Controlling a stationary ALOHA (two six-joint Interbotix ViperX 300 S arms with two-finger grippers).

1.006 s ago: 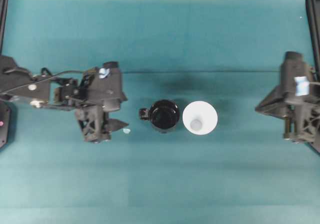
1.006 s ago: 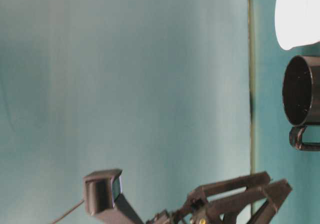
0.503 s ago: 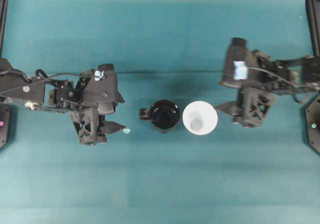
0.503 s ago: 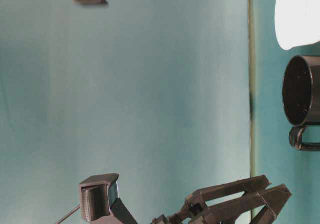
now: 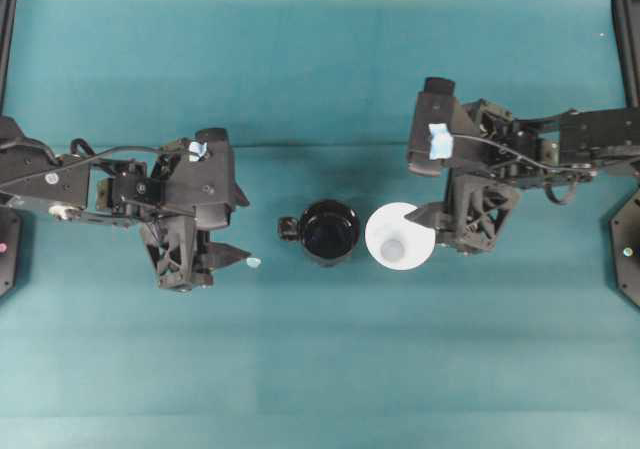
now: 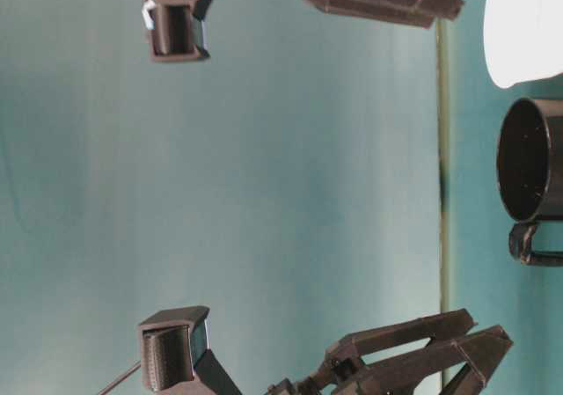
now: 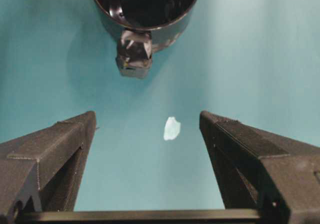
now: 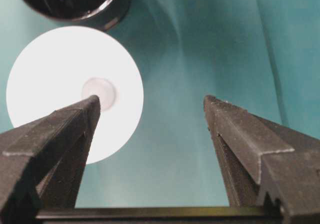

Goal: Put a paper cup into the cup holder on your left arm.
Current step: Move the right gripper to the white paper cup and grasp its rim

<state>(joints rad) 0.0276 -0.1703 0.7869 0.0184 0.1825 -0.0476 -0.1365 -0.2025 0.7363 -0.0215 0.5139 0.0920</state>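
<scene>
The white paper cup (image 5: 400, 236) stands upright mid-table, and its rim nearly touches the glossy black cup holder (image 5: 329, 232) on its left. My right gripper (image 5: 415, 191) hangs open just right of the cup. In the right wrist view its left finger (image 8: 65, 134) overlaps the paper cup (image 8: 75, 92), and nothing sits between the jaws. My left gripper (image 5: 243, 234) is open left of the holder and points at it. Through the left wrist view the holder (image 7: 145, 4) shows its side knob (image 7: 134, 59) ahead of the open gripper (image 7: 147, 115).
A tiny white paper scrap (image 5: 253, 263) lies on the teal cloth just ahead of the left fingertips, also in the left wrist view as the scrap (image 7: 171, 128). Black frame posts stand at the far left and right edges. The table-level view shows the cup (image 6: 525, 25) and the holder (image 6: 532, 159) at its right edge.
The right arm has swung in from the right edge to just beside the paper cup. The left arm has barely shifted. Cup and holder stay put.
</scene>
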